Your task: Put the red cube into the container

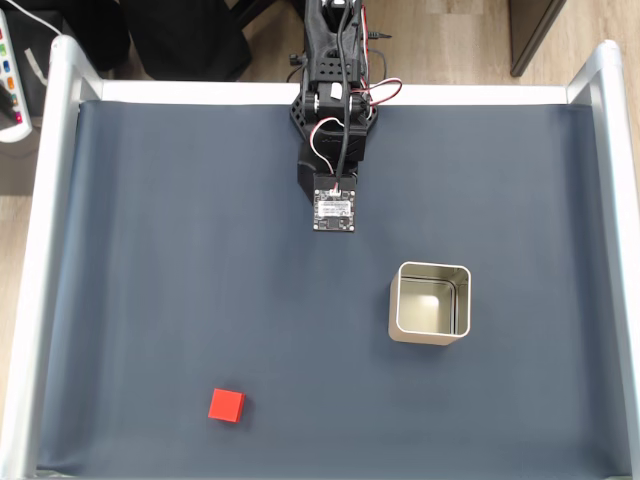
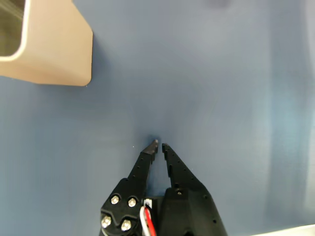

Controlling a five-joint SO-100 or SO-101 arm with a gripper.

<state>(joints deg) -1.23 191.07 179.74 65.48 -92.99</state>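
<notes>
Sitting alone near the front edge of the dark blue mat [image 1: 150, 250], the small, matte, bright red cube [image 1: 227, 405] is lying well apart from the square silver metal tin [image 1: 430, 303], down and to its left in the fixed view. That tin is standing upright and open-mouthed, ready to receive it; in the wrist view its corner [image 2: 59, 49] is showing at upper left. Further back from the tin, the black arm's gripper [image 2: 159, 145] is down on bare mat, fingertips nearly pressed together and pinching nothing. Judging by this, the reach toward the cube is not yet begun.
</notes>
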